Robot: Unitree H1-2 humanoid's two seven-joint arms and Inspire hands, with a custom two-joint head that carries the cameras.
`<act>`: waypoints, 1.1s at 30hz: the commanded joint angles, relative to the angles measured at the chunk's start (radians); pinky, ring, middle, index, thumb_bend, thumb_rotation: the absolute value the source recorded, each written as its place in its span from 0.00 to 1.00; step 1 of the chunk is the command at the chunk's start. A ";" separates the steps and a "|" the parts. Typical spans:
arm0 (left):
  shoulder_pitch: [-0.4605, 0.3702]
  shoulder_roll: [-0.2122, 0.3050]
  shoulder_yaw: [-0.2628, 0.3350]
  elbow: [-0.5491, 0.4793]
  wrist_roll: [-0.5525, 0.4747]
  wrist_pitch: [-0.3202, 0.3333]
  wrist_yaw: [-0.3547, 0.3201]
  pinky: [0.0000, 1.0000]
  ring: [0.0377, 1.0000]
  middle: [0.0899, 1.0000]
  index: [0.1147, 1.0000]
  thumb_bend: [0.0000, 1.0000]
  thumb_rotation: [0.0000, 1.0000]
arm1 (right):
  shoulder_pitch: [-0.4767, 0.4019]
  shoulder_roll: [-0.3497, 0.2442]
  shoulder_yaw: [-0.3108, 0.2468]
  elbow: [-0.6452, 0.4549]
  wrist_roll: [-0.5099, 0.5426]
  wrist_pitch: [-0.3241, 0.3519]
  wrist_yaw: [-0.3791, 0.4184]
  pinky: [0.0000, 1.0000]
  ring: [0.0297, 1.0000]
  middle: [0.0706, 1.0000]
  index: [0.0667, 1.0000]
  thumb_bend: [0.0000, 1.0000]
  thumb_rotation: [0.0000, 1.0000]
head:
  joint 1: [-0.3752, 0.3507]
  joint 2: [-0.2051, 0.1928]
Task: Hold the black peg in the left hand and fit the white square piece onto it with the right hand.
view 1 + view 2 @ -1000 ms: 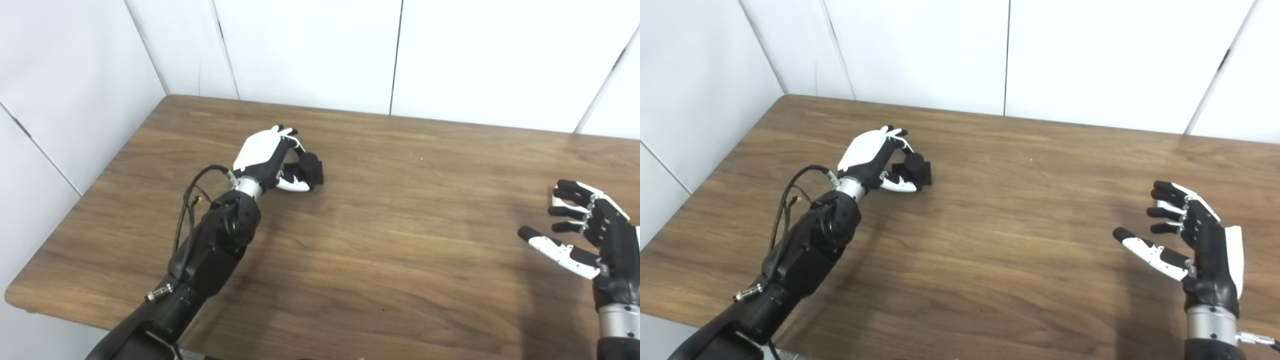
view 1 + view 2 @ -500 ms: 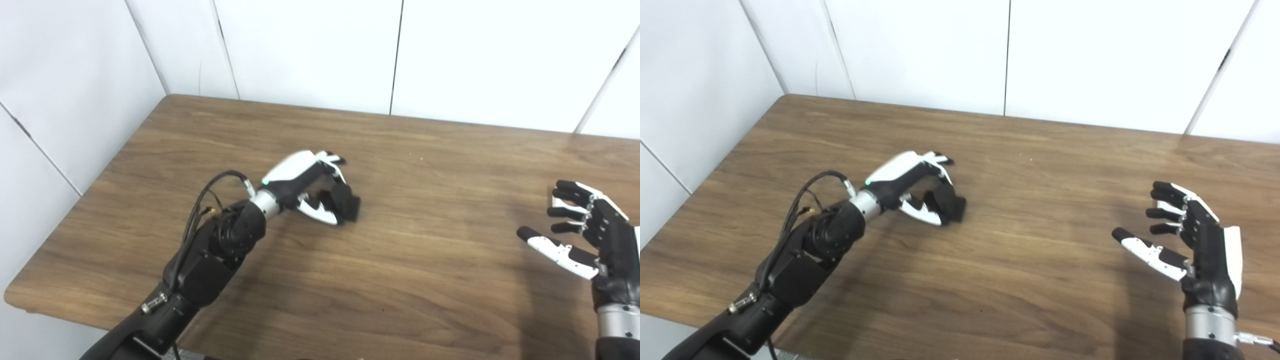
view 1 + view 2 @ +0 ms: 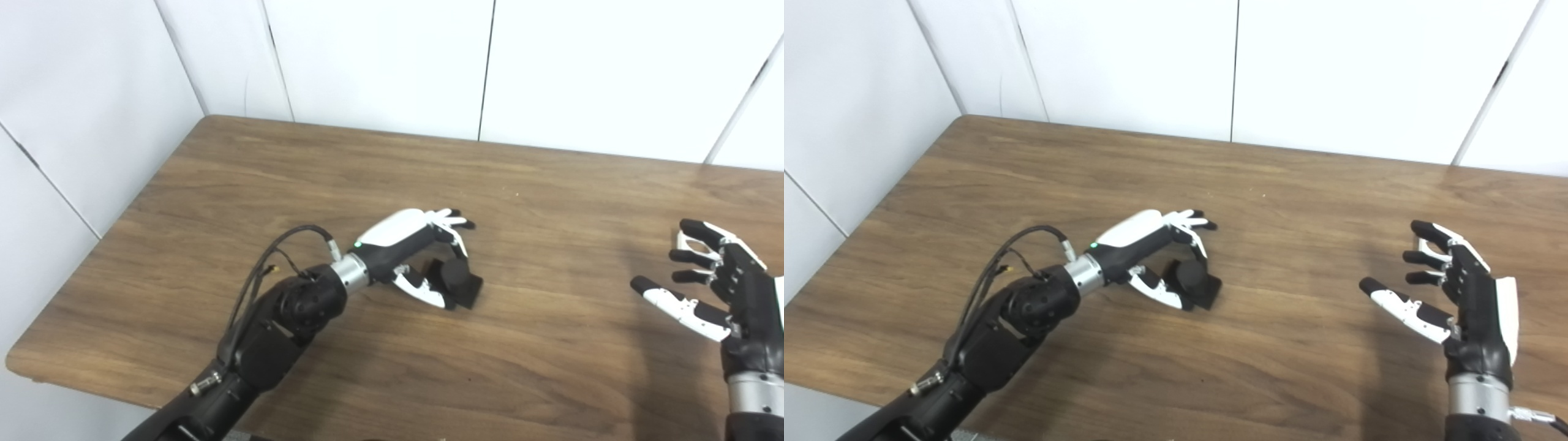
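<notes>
L hand (image 3: 422,248) near table (image 3: 184,202) centre, fingers (image 3: 454,222) curled over top of black peg (image 3: 456,283), thumb under/beside it; peg base at or just above tabletop, can't tell which. L arm runs in from bottom-left w/ loose cable at wrist. R hand (image 3: 713,288) at right edge, well apart from peg, fingers spread, palm facing left, holding nothing.

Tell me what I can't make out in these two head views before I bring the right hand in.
- White square piece: in neither view; where it lies is unknown.
- Black peg: its left side is hidden behind the left hand; black on black hides where peg meets base.
- Peg and table: resting or lifted cannot be told.
- Right hand: open and empty; in the left eye view the right edge cuts its back.
</notes>
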 commanded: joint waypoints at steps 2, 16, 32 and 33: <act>-0.002 -0.024 -0.023 -0.024 -0.009 -0.029 -0.017 1.00 1.00 0.93 0.42 0.52 0.08 | -0.029 -0.004 -0.003 -0.036 0.003 -0.026 -0.006 0.54 0.65 0.77 0.72 0.62 0.00 | 0.000 0.001; 0.025 -0.077 -0.109 0.017 0.005 -0.046 -0.062 1.00 1.00 0.95 0.43 0.52 0.08 | -0.032 -0.004 0.000 -0.011 0.001 -0.063 -0.018 0.53 0.65 0.77 0.72 0.63 0.00 | -0.124 0.037; 0.062 0.012 -0.087 -0.028 -0.043 -0.075 -0.081 1.00 1.00 0.93 0.43 0.52 0.07 | -0.035 0.034 0.055 0.005 -0.055 -0.089 -0.048 0.54 0.64 0.74 0.72 0.66 0.15 | -0.561 0.038; 0.067 0.020 -0.083 -0.027 -0.055 -0.087 -0.082 1.00 1.00 0.92 0.43 0.52 0.07 | -0.038 0.039 0.065 0.005 -0.068 -0.089 -0.051 0.53 0.64 0.75 0.73 0.66 0.16 | -0.611 0.024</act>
